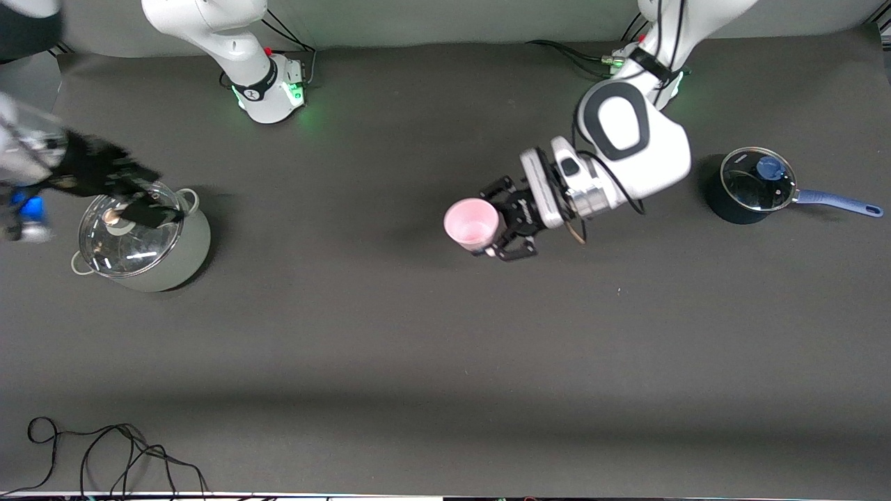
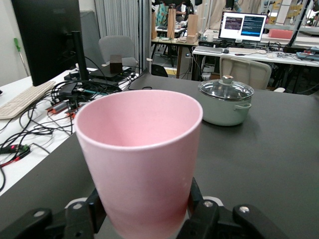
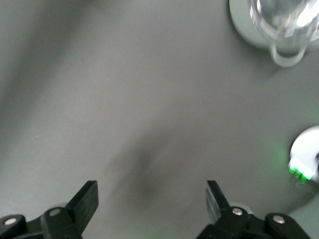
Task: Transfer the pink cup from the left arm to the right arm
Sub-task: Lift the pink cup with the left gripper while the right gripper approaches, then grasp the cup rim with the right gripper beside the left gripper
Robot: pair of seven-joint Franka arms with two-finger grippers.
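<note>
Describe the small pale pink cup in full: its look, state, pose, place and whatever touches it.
The small pale pink plastic cup is tapered, handleless and smooth, with a wide round rim narrowing toward its base. It looks empty: the left wrist view shows only a bare pink inner wall. The left arm's black claw-like gripper is shut on its lower body, fingers on either side, holding it over the middle of the dark table. In the front view its open mouth faces the high camera. Nothing else touches it.

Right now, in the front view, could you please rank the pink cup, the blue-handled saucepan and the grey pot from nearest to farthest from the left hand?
1. Pink cup, held in the left hand.
2. Saucepan, at the left arm's end.
3. Grey pot, at the right arm's end.
</note>
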